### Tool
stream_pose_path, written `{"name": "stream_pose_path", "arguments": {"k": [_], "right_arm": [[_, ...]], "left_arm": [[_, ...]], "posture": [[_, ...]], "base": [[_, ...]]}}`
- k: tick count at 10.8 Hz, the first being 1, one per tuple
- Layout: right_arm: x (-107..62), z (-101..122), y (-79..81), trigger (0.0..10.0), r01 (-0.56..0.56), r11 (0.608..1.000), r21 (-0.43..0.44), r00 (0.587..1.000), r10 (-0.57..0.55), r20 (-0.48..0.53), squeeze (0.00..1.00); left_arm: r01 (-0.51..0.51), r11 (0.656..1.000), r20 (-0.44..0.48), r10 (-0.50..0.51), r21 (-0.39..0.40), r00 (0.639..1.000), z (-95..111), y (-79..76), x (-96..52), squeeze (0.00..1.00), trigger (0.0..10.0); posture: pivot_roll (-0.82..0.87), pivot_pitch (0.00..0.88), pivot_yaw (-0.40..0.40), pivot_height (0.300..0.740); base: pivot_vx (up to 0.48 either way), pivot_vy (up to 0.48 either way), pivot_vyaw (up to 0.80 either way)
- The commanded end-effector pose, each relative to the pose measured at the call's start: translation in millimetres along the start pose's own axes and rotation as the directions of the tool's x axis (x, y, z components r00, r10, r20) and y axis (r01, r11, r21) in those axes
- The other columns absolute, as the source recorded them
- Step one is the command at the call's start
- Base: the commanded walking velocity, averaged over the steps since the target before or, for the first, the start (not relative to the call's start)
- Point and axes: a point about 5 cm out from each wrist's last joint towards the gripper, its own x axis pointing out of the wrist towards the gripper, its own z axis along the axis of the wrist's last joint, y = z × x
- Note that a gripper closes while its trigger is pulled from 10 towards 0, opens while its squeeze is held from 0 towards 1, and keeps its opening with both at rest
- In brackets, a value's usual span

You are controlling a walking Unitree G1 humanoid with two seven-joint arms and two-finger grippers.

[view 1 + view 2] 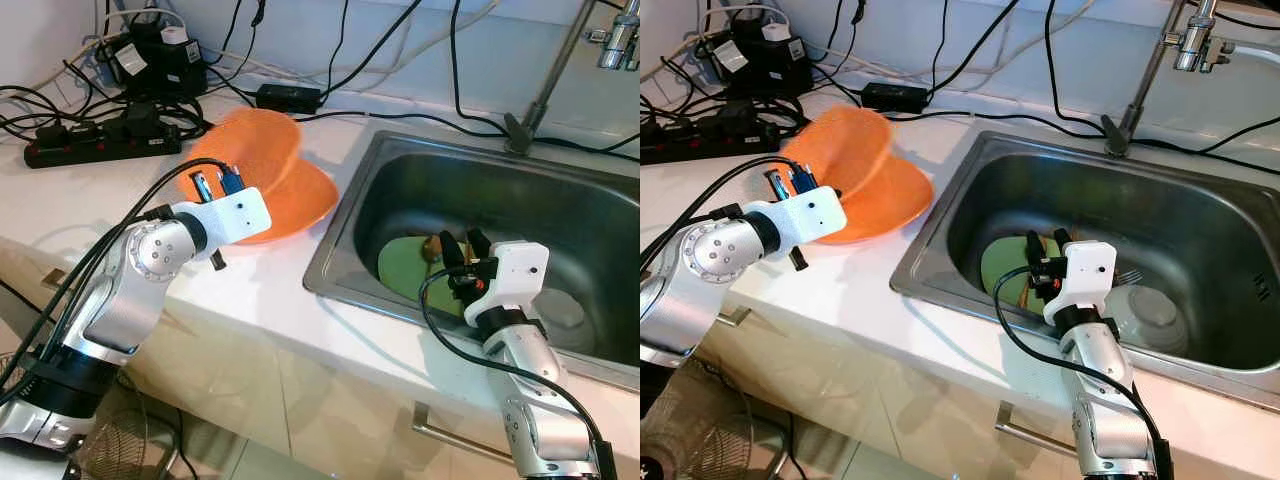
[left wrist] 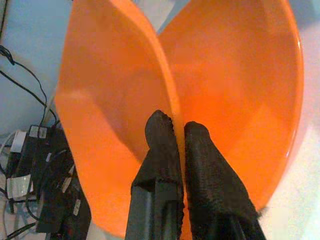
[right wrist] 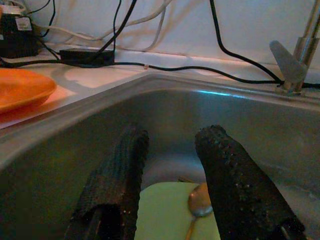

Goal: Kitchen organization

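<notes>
Orange bowls: two sit on the white counter (image 1: 90, 210) just beside the sink (image 1: 345, 215) rim. The upper orange bowl (image 1: 250, 145) is tilted up on edge; the lower orange bowl (image 1: 305, 200) lies flat beneath it.

Left gripper (image 2: 177, 132): fingers pinched narrow on the thin rim of the upper bowl, one finger inside the wall and one outside. Judged light, stiff and smooth, probably plastic; a rim pinch may slip or let the bowl swing, so a deeper bite on the wall would be more secure.

Right gripper (image 3: 170, 150): fingers spread wide, holding nothing, hanging inside the basin. Directly below and between the fingertips lie a green plate (image 3: 170, 210) and a spoon (image 3: 199, 202). A grey bowl (image 1: 1155, 315) rests just beyond, nearer the drain side.

Clearances: beyond the left fingertips lie a power strip (image 1: 100, 140) and loose cables (image 1: 390, 115). The sink edge stands close beside the lower bowl. The faucet (image 1: 545, 85) rises behind the basin. Open counter remains on the near side of the left fingers.
</notes>
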Motion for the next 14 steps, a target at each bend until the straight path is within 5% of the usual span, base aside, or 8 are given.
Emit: {"name": "stream_pose_path", "arguments": {"k": [1, 4, 5, 8, 9, 10, 11, 14], "right_arm": [[0.2, -5.2, 0.0, 10.0, 0.006, 1.0, 0.005, 1.0, -0.006, -0.021, 0.0], [0.2, -5.5, 1.0, 10.0, 0.005, 1.0, 0.006, 1.0, -0.005, -0.022, 0.0], [1.2, -5.3, 0.7, 10.0, 0.006, 1.0, 0.006, 1.0, -0.006, -0.022, 0.0], [7.5, 0.2, 1.5, 10.0, 0.014, 1.0, 0.021, 1.0, -0.014, -0.005, 0.0], [9.0, 1.7, 1.6, 10.0, 0.017, 0.999, 0.028, 1.0, -0.017, -0.002, 0.0], [20.6, 14.1, 2.8, 10.0, 0.011, 0.998, 0.065, 0.999, -0.013, 0.034, 0.0], [25.4, 17.9, 2.8, 10.0, 0.015, 0.997, 0.074, 0.999, -0.018, 0.042, 1.0], [49.9, 52.6, 15.3, 10.0, -0.03, 0.962, 0.272, 0.994, 0.0, 0.109, 1.0]], "left_arm": [[-0.001, 1.0, -0.008, 0.001, 0.01, 1.0, -1.2, 1.0, 1.1, 0.0, 0.0], [-0.063, 0.995, 0.027, 0.061, 0.075, 0.998, 4.7, 6.5, 1.9, 0.0, 0.0], [-0.233, 0.964, 0.133, 0.215, 0.131, 0.967, 22.8, 26.2, 0.6, 0.0, 0.0], [-0.293, 0.948, 0.274, 0.252, 0.122, 0.928, 51.6, 23.6, 2.7, 0.0, 0.0], [-0.278, 0.953, 0.284, 0.235, 0.12, 0.93, 54.3, 18.3, 5.6, 0.0, 4.1], [-0.25, 0.961, 0.34, 0.198, 0.118, 0.92, 67.5, 2.4, 12.8, 0.0, 10.0], [-0.242, 0.963, 0.357, 0.187, 0.116, 0.915, 71.9, -1.8, 14.2, 0.0, 10.0], [-0.213, 0.971, 0.397, 0.156, 0.105, 0.905, 85.7, -17.9, 20.3, 0.0, 10.0]], "posture": [[0.18, 0.054, 0.002, 0.74], [0.18, 0.055, 0.001, 0.74], [0.19, 0.054, 0.0, 0.74], [0.18, 0.05, 0.002, 0.74], [0.18, 0.051, 0.003, 0.74], [0.17, 0.049, 0.006, 0.74], [0.17, 0.047, 0.007, 0.74], [0.17, 0.04, 0.004, 0.74]], "base": [[0.0, 0.0, 0.0], [0.0, 0.0, 0.0], [0.0, 0.0, 0.0], [0.0, 0.0, 0.0], [0.0, 0.0, 0.0], [0.0, 0.0, 0.0], [0.0, 0.0, 0.0], [0.0, 0.0, 0.0]]}}
